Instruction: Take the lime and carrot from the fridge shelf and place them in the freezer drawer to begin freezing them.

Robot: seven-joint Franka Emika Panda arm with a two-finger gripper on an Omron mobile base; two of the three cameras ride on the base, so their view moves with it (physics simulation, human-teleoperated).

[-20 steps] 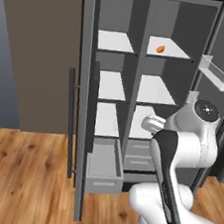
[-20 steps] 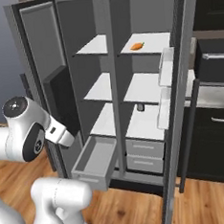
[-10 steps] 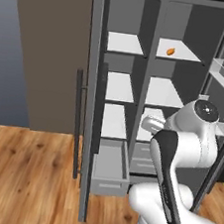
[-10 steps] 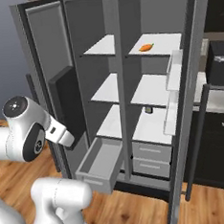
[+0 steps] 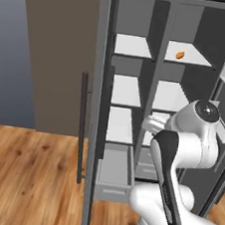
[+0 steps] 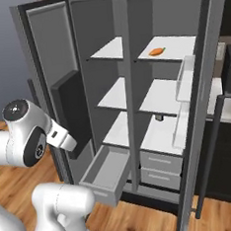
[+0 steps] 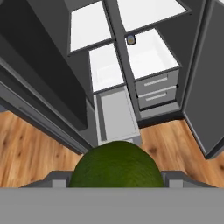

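A dark green lime [image 7: 117,164] sits between my fingertips in the hand view, with my gripper [image 7: 117,180] shut on it. Beyond it and below lies the freezer drawer [image 7: 114,116], pulled out and open, a deep grey box [image 5: 114,172] at the foot of the fridge's left column [image 6: 105,173]. The orange carrot [image 5: 180,55] lies on the fridge shelf [image 5: 195,55], the top white panel of the right column [image 6: 178,45], seen from the other side as an orange stub [image 6: 156,51].
Both fridge doors stand open: the left door [image 5: 95,107] with a bar handle, the right door [image 6: 200,130] with bins. Two pale grey drawers [image 7: 156,89] sit under the right column. A small dark object [image 7: 130,40] stands on the lower shelf. Wood floor lies in front.
The whole scene has shifted in both base views, so the base has driven; the fridge looks nearer. The lime stays in my gripper and the carrot stays on its shelf.
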